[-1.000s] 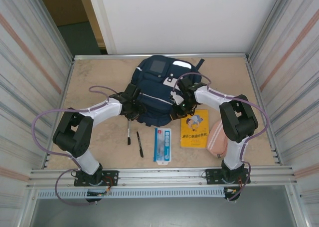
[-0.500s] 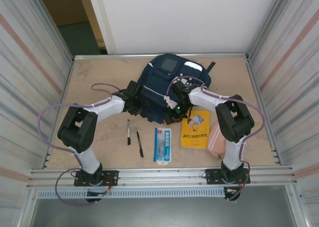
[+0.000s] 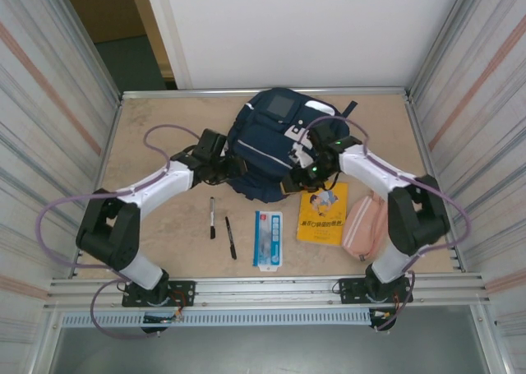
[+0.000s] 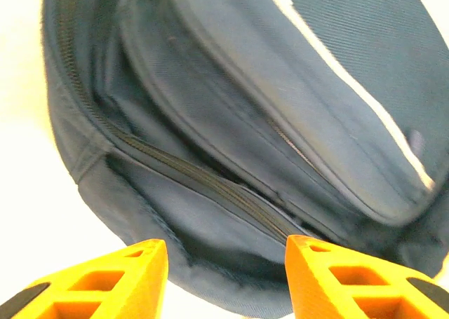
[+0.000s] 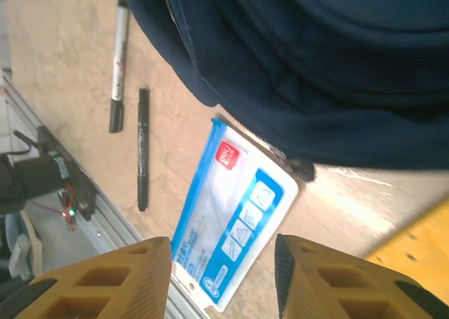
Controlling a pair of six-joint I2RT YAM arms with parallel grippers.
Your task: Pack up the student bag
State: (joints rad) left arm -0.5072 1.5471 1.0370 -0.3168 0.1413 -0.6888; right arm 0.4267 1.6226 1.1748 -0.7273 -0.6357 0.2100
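Observation:
The student bag point(image 3: 271, 140), a navy backpack with white patches, lies at the back middle of the table. In the left wrist view its front zip pocket point(image 4: 210, 186) gapes just beyond my orange fingertips. My left gripper point(image 3: 237, 167) point(image 4: 226, 280) sits at the bag's left lower edge, open, with nothing held between the fingers. My right gripper point(image 3: 296, 182) point(image 5: 223, 280) hovers at the bag's near right edge, open and empty. Below it lies a blue-and-white ruler pack point(image 5: 235, 228), with the bag's dark hem point(image 5: 309, 87) above.
A yellow book point(image 3: 322, 214) and a pink pouch point(image 3: 364, 226) lie to the right of the bag. The ruler pack point(image 3: 268, 238) and two black pens point(image 3: 212, 218) point(image 3: 231, 237) lie in front. Metal walls close in on both sides, with a rail along the near edge.
My right gripper has opened and let go of the bag's near edge. The bag has shifted toward the back right. Both arms have stretched farther out.

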